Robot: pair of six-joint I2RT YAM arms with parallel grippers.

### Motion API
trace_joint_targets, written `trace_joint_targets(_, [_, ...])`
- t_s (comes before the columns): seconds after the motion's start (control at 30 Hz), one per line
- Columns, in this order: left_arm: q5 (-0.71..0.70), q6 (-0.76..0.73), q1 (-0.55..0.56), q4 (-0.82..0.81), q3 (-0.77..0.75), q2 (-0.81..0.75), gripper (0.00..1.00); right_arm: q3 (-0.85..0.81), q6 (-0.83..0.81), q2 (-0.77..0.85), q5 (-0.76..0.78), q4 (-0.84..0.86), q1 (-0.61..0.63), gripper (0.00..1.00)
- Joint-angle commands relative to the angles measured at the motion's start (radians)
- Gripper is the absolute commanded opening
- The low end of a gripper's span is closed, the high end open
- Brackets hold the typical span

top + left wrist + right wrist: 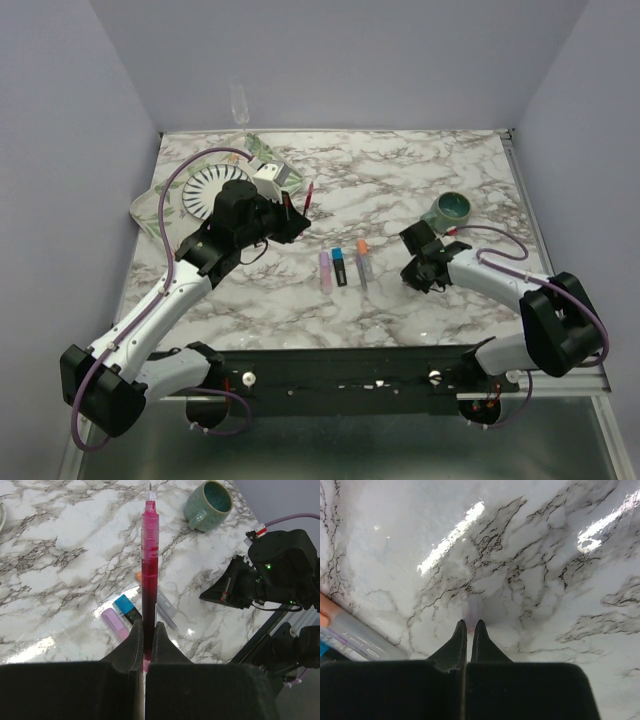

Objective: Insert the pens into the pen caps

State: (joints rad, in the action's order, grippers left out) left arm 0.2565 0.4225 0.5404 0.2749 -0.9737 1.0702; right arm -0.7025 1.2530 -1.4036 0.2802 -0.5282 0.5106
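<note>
Red pen [149, 580], slim translucent plastic with a fine metal needle tip, is pinched by the left end effector [146, 636] above the glossy, marble-veined tabletop [60, 540]. Three stubby markers [339, 266] lie side by side mid-tabletop. The right end effector [469, 627] has its matte black fingers [456, 642] pressed together. Print on the grey marker [365, 637] is too blurred to read.

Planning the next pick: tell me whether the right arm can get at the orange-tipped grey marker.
Probably yes. The right gripper sits low beside the grey marker, the one nearest it, with only bare table between. Its jaws are shut and must open first.
</note>
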Motion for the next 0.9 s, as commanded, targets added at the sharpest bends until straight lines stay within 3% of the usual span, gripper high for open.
trace_joint_targets(0.0, [0.026, -0.016, -0.002, -0.022, 0.007, -0.01, 0.0, -0.015, -0.162, 0.029, 0.036, -0.004, -0.003, 0.01])
trace_joint_targets(0.23, [0.064, -0.014, -0.002, -0.028, 0.007, 0.007, 0.0, -0.023, -0.386, 0.104, 0.002, 0.091, -0.003, 0.01])
trace_joint_targets(0.37, [0.075, -0.011, -0.002, -0.028, 0.006, 0.016, 0.0, -0.041, -0.393, 0.114, 0.011, 0.073, -0.003, 0.01])
trace_joint_targets(0.43, [0.075, -0.011, -0.002, -0.029, 0.006, 0.016, 0.0, -0.078, -0.331, 0.091, 0.04, -0.018, -0.004, 0.01])
trace_joint_targets(0.53, [0.076, -0.008, -0.002, -0.031, 0.009, 0.014, 0.0, -0.138, -0.16, 0.057, 0.111, -0.208, -0.003, 0.18])
trace_joint_targets(0.63, [0.082, -0.008, -0.002, -0.034, 0.004, 0.014, 0.0, -0.099, -0.17, 0.06, 0.073, -0.165, -0.01, 0.35])
trace_joint_targets(0.87, [0.084, -0.01, -0.002, -0.031, 0.007, 0.007, 0.0, -0.048, -0.142, 0.045, 0.028, -0.096, -0.038, 0.4])
